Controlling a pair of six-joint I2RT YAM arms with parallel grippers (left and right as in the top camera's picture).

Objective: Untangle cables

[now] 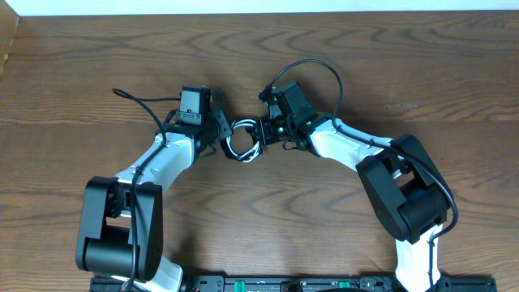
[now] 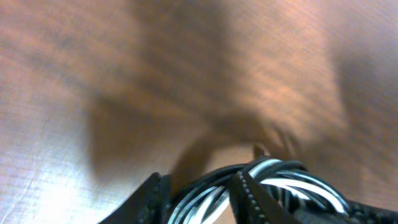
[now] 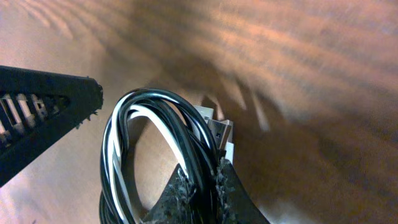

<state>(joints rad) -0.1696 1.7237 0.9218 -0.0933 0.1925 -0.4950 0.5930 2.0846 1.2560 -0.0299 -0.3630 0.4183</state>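
Observation:
The cables (image 1: 243, 139), black and white strands coiled into one small bundle, hang between my two grippers at the table's middle. My left gripper (image 1: 220, 135) is opening around the bundle's left side. In the left wrist view the striped strands (image 2: 292, 180) fill the gap between its fingers (image 2: 249, 193). My right gripper (image 1: 261, 131) is on the right side. In the right wrist view it (image 3: 204, 171) is shut on several black strands, and the loop (image 3: 118, 143) rises above the fingertips. A silver end plug (image 3: 221, 130) with a white housing sticks out behind the loop.
The left gripper's finger (image 3: 43, 118) reaches in at the left of the right wrist view, close to the loop. Thick black arm wires arch over each wrist (image 1: 312, 69) (image 1: 138, 101). The wooden table (image 1: 365, 49) ends at the far edge along the top.

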